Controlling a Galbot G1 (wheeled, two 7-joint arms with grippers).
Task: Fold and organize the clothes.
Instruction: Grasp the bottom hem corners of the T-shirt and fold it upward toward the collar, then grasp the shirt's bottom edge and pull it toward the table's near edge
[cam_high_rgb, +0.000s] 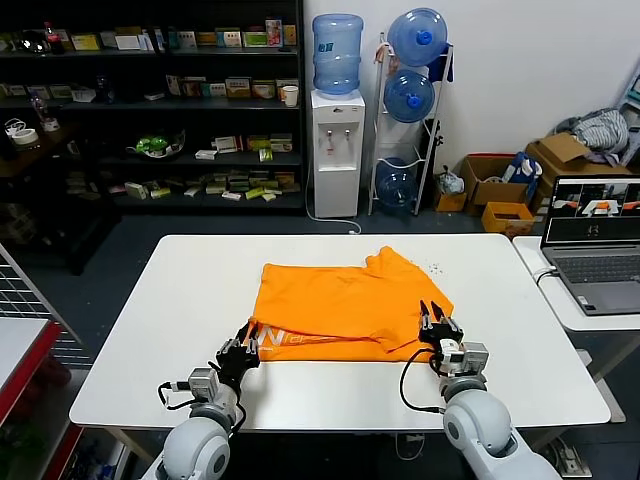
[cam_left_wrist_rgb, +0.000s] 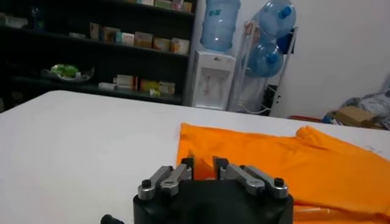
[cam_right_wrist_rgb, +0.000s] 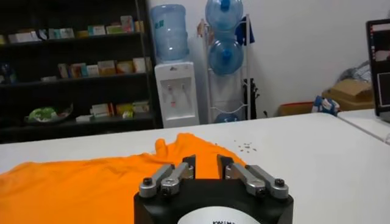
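**Both claws at the near edge of the orange shirt**

The T-shirt (cam_high_rgb: 345, 305) lies flat on the white table (cam_high_rgb: 150, 330), partly folded, with a strip of white lettering showing along its near hem. It spreads away from both claws toward the far side of the table, and a sleeve sticks out at its far right corner.

The left gripper (cam_high_rgb: 247, 341) sits low at the shirt's near left corner, right at the lettered hem. In the left wrist view the left gripper (cam_left_wrist_rgb: 202, 164) shows its two fingertips (cam_left_wrist_rgb: 186, 163) with a narrow gap between them, the orange fabric just ahead of the tips and running off to the claw's right. Whether cloth is pinched there cannot be told.

The right gripper (cam_high_rgb: 434, 322) is at the shirt's near right edge, tips pointing out over the fabric. From the right wrist view the right gripper (cam_right_wrist_rgb: 206, 164) also has its fingertips (cam_right_wrist_rgb: 224, 163) slightly apart, with the shirt directly ahead and stretching to the claw's left. Contact with the cloth cannot be told here either.

Beyond the right claw, off to its right, a laptop (cam_high_rgb: 592, 245) stands open on a side table. Far ahead of both claws are a water dispenser (cam_high_rgb: 336, 150) and dark shelves (cam_high_rgb: 150, 100).
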